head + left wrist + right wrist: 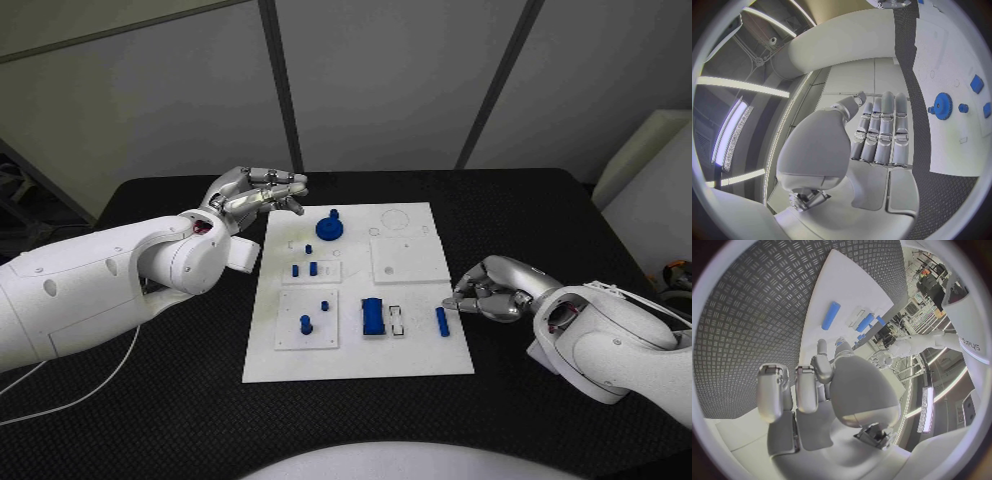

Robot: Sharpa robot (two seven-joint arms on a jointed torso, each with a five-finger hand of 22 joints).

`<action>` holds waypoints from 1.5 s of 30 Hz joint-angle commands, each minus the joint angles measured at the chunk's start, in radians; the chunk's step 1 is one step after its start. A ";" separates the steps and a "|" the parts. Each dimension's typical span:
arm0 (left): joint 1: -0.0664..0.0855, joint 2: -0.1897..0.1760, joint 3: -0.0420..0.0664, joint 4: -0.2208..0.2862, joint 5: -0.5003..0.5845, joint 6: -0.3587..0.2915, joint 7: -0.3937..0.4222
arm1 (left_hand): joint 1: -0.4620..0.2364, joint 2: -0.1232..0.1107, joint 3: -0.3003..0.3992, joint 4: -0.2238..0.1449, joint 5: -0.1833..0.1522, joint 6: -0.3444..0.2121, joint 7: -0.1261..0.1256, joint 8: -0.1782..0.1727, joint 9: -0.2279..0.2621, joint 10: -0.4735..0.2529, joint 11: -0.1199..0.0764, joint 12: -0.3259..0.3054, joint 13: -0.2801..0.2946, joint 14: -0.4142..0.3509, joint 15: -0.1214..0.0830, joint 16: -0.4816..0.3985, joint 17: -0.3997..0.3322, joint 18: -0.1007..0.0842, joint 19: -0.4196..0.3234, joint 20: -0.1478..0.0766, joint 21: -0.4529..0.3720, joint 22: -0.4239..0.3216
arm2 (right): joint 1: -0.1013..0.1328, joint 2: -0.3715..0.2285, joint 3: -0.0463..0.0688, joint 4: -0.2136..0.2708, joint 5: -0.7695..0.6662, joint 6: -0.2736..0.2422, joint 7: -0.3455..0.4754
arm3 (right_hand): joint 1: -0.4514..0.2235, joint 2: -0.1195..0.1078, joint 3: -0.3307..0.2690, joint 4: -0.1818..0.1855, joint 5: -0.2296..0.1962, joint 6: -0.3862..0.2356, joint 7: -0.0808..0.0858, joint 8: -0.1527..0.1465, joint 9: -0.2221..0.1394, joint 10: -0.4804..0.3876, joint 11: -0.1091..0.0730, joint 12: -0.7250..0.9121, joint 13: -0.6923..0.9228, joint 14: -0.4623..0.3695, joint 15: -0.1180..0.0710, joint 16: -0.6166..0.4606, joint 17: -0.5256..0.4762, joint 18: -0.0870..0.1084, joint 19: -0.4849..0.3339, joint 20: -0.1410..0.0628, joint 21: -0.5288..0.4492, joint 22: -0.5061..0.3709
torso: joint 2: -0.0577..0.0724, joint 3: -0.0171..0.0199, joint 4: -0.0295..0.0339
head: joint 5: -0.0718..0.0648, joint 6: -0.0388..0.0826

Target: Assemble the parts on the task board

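The white task board (361, 350) lies mid-table. A blue gear (329, 228) stands at its far end, with small blue pegs (304, 269) nearer. A blue block (372, 316) and a slim blue bar (441, 320) lie at the near right. My left hand (260, 192) hovers by the board's far left corner, fingers straight and side by side, holding nothing. The left wrist view shows this hand (879, 132) beside the gear (943, 105). My right hand (490, 290) sits at the board's right edge with its fingers curled in, holding nothing. The right wrist view shows it (817, 385) just short of the bar (831, 315).
A raised white square plate (407, 260) sits on the board's right half, and thin drawn outlines mark its far right corner. Black matting (173, 400) surrounds the board. A white box (652, 170) stands beyond the table's right edge.
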 commanded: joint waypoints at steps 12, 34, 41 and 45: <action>0.001 -0.002 0.001 0.002 0.001 0.010 0.007 | 0.000 0.010 -0.007 0.002 0.006 -0.002 0.002 0.001 0.000 -0.005 0.002 0.005 -0.001 0.002 0.004 -0.005 -0.001 -0.011 0.000 0.006 -0.004 -0.001 | -0.024 0.032 -0.001 -0.018 -0.086 0.087 -0.053 | -0.032 -0.032 -0.033 0.026 0.002 0.017 0.001 -0.013 -0.010 -0.004 0.005 -0.014 -0.007 0.063 0.004 -0.006 0.047 -0.014 0.034 0.005 -0.001 0.189 | 0.001 0.0003 0.0020 | 0.000 -0.003; 0.000 -0.001 0.001 -0.001 0.001 0.014 0.006 | 0.000 0.010 -0.007 0.002 0.006 -0.002 0.002 0.001 0.000 -0.005 0.002 0.005 -0.001 0.002 0.004 -0.005 -0.001 -0.011 0.000 0.006 -0.004 -0.001 | -0.041 0.079 -0.003 -0.033 -0.253 0.161 -0.110 | 0.011 -0.062 -0.040 -0.003 -0.011 0.025 -0.004 -0.005 -0.006 -0.009 0.002 -0.020 -0.008 0.061 0.001 -0.011 0.042 -0.012 0.029 0.003 -0.007 0.184 | 0.000 -0.0005 0.0041 | 0.000 -0.008; 0.000 -0.003 0.001 0.000 0.001 0.015 0.005 | -0.002 0.010 -0.008 0.003 0.006 -0.003 0.002 0.001 0.000 -0.006 0.002 0.006 -0.001 0.002 0.004 -0.006 -0.002 -0.011 0.000 0.007 -0.006 -0.002 | -0.050 0.099 -0.003 -0.035 -0.344 0.202 -0.148 | 0.057 -0.077 -0.032 -0.034 -0.025 0.017 -0.001 -0.005 -0.005 -0.019 0.004 -0.032 -0.014 0.060 0.002 -0.014 0.039 -0.010 0.024 0.003 -0.013 0.179 | 0.001 -0.0008 0.0054 | 0.001 -0.010; 0.000 -0.004 0.001 0.001 0.001 0.015 0.004 | -0.002 0.010 -0.008 0.003 0.006 -0.003 0.002 0.001 0.000 -0.006 0.002 0.006 -0.001 0.002 0.004 -0.006 -0.002 -0.011 0.000 0.007 -0.006 -0.002 | -0.053 0.107 -0.003 -0.035 -0.371 0.217 -0.157 | 0.090 -0.074 -0.016 -0.053 -0.023 0.012 0.001 -0.006 -0.005 -0.025 0.004 -0.039 -0.017 0.060 0.003 -0.014 0.041 -0.010 0.022 0.004 -0.016 0.176 | 0.002 -0.0009 0.0041 | 0.003 -0.010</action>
